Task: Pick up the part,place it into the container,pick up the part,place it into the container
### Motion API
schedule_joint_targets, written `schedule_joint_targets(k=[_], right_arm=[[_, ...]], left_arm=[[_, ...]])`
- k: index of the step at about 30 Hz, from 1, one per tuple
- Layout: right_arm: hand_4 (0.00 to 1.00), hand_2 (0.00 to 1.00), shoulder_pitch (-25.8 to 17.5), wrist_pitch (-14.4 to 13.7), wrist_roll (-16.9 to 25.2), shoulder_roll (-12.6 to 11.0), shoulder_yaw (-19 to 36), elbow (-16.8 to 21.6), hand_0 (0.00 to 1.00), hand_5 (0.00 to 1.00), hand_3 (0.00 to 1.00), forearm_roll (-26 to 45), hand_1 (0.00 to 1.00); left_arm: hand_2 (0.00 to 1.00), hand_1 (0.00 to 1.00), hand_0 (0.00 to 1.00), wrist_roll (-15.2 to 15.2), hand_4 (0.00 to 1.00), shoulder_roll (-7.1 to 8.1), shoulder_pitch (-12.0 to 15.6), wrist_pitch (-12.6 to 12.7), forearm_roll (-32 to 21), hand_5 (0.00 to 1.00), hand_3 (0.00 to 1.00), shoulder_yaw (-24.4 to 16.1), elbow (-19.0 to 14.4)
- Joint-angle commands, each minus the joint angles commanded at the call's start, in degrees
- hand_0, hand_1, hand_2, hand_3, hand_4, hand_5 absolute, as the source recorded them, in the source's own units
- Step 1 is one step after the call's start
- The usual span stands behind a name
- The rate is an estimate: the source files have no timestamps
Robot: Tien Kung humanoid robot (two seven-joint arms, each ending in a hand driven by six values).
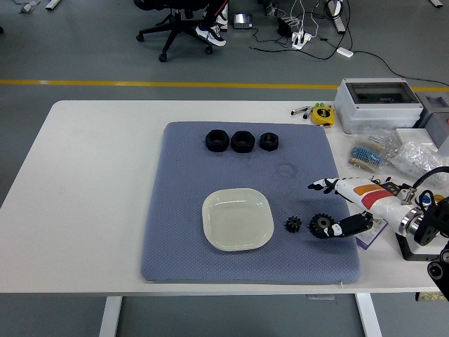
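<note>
While the right hand's fingers (351,226) sit spread around the bigger gear (322,225) w/o lifting it, lower right of frame, nothing's done imo: small gear (292,224) beside it, dish (238,219) left of both, empty.

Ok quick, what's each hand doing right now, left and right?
Left hand: not in view.
Right hand: open, fingers spread, holding nothing; its lower finger reaches right beside the larger black gear.
</note>
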Motion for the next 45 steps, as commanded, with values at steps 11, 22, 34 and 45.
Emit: schedule_joint_targets(k=[11,22,34,45], right_arm=[[0.998,0.759,2.9,0.39,-1.92,-0.9,-4.08,-2.53,0.656,0.353,0.823,-1.23,0.685],[0.998,0.747,4.77,1.48,-2.63,-1.25,-6.99,-5.11,0.628,0.366,0.784,1.12,0.665],[0.843,0.613,4.95,2.77,-2.56,-1.71,-7.27,-6.63,0.51,0.476,0.514,2.45,0.561],[0.812,0.516,4.75,2.79,-2.46,-1.52,-6.86,-7.17,0.321,0.513,0.502,3.83,0.425]], left_arm=[[0.746,0.681,0.71,0.31,0.671,0.23,-0.19,-0.04,0.3,0.611,0.581,0.53,0.0],[0.745,0.68,0.708,0.44,0.668,0.13,-0.51,-0.07,-0.67,0.604,0.579,1.43,0.0],[0.741,0.675,0.707,1.22,0.668,0.36,-1.17,-0.28,0.26,0.604,0.579,2.49,0.0],[0.738,0.674,0.705,1.68,0.666,0.49,-1.5,-0.41,1.38,0.602,0.578,2.56,0.0]])
